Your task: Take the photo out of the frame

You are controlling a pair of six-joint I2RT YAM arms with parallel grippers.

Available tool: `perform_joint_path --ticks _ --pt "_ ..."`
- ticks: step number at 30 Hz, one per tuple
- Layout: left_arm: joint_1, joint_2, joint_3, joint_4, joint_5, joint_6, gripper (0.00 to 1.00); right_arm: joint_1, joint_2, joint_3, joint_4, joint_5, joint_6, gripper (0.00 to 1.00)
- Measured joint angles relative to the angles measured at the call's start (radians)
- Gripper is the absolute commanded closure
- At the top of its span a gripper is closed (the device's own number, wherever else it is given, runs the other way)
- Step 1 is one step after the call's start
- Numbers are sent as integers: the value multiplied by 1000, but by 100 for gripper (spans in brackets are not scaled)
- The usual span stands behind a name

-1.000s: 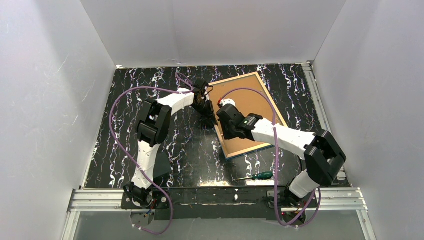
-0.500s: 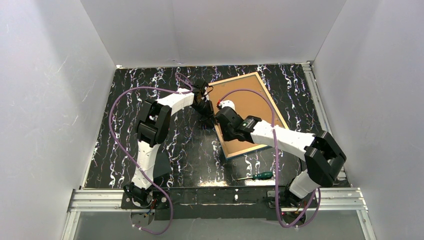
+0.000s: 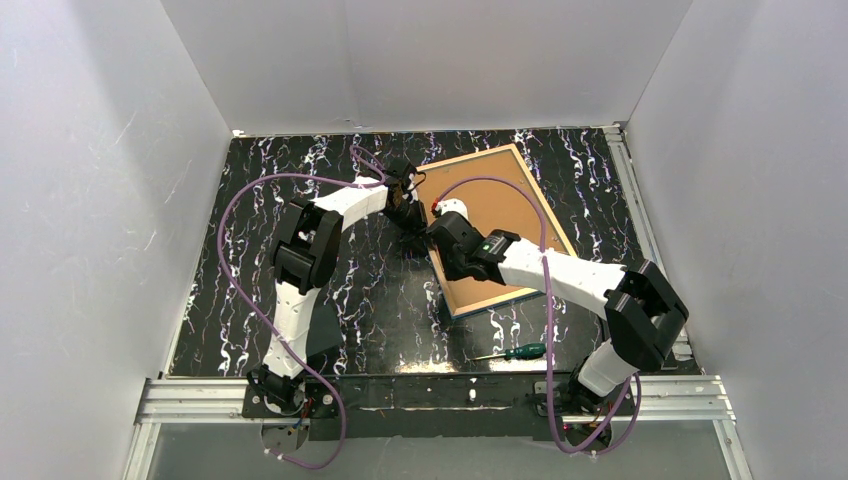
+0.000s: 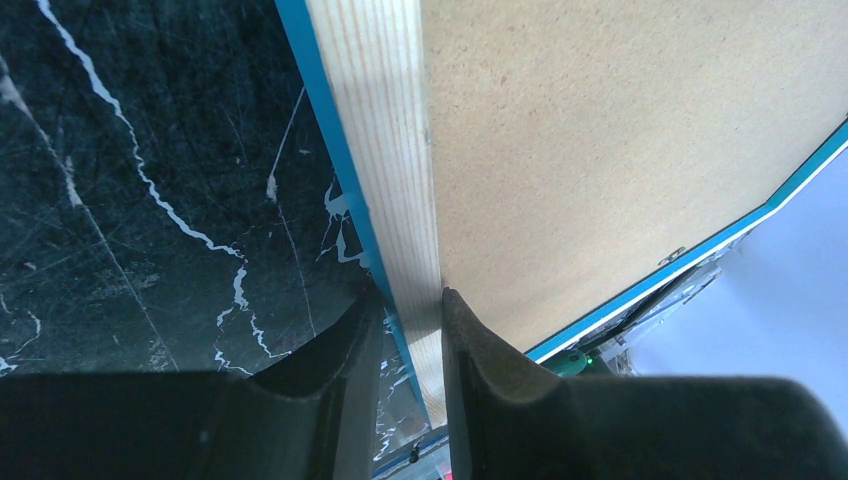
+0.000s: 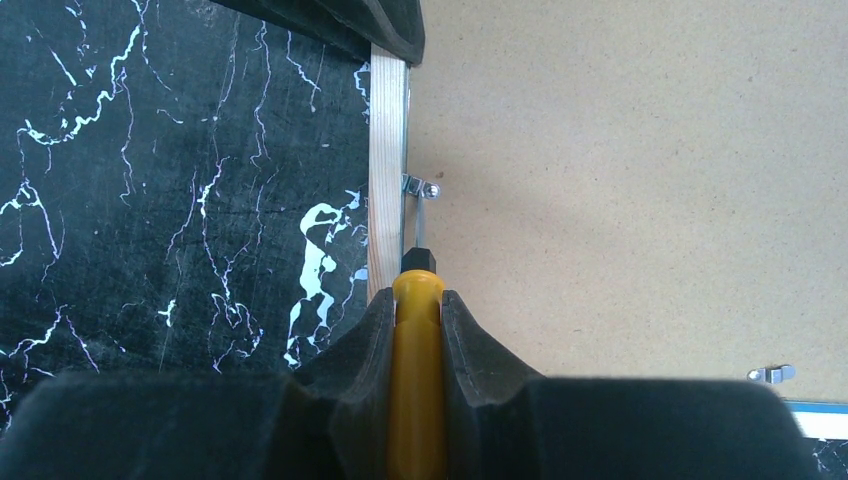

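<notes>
Two clamped pincers: frame left, screwdriver right.

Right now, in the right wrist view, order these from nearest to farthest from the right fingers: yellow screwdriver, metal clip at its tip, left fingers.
1. The yellow screwdriver, gripped between the right fingers.
2. The metal clip, just ahead on the frame's wooden edge.
3. The left fingers, at the top, clamping that edge.

Wood-backed frame on marbled table, left arm and right arm at its left edge, green screwdriver apart
</notes>
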Motion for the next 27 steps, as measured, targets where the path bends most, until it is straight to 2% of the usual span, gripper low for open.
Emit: perform_joint_path --ticks 27 --pt "0 0 0 0 1 -3 100 39 -16 -6 -18 16 29 99"
